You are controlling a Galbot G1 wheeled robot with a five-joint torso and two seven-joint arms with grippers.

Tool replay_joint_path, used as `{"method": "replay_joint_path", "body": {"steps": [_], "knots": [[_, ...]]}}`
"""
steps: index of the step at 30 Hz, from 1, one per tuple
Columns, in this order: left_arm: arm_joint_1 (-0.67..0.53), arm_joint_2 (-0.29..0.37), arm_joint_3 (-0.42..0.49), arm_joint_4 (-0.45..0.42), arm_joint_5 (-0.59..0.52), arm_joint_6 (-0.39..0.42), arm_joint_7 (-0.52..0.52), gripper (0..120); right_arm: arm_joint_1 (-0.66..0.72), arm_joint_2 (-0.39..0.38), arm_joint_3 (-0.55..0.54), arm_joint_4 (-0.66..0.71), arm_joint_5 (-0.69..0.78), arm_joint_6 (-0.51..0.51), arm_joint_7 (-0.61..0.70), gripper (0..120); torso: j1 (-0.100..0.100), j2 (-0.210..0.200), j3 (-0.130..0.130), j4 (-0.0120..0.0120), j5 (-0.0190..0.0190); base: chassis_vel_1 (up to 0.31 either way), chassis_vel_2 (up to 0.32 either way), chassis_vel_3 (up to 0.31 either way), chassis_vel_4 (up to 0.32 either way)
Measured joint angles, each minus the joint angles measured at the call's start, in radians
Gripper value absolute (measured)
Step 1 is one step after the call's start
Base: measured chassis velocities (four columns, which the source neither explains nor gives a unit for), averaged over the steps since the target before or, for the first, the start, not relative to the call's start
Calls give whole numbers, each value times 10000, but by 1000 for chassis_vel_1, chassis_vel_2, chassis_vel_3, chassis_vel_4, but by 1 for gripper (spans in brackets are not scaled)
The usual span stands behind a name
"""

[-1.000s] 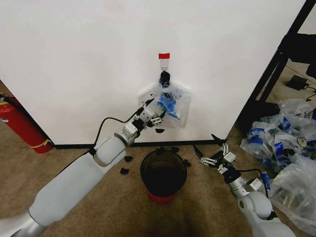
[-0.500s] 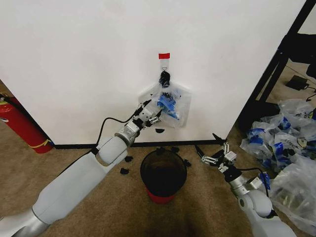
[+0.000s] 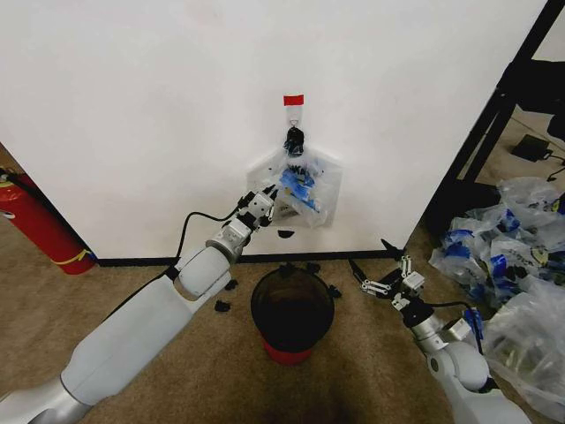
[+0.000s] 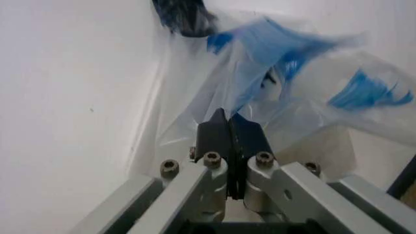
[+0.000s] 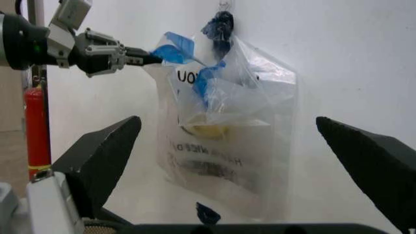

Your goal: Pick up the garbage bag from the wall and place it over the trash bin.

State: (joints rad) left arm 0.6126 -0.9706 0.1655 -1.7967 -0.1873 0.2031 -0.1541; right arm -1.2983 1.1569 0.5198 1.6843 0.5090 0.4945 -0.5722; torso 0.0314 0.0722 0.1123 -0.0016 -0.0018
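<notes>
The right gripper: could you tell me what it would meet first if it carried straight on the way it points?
Probably the garbage bag hanging on the wall; the open right gripper frames it squarely. How far off it is stays unclear.

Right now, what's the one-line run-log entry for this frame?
left gripper: shut on garbage bag | bag: hanging on wall | right gripper: open, raised in front of wall | bin: unlined
</notes>
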Motion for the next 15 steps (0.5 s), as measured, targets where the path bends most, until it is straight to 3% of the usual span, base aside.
{"method": "replay_joint_path", "body": {"steps": [8, 15], "knots": [[841, 328, -515, -865, -151, -268, -18, 0, -74, -130, -279, 109, 133, 66, 421, 100, -1, 0, 0, 0, 0, 0, 0, 0, 0], [2669, 229, -1448, -1115, -106, -1426, 243, 0, 948, -581, -1329, -103, 616, 133, 1380, 100, -2, 0, 0, 8, -1, 0, 0, 0, 0]]}}
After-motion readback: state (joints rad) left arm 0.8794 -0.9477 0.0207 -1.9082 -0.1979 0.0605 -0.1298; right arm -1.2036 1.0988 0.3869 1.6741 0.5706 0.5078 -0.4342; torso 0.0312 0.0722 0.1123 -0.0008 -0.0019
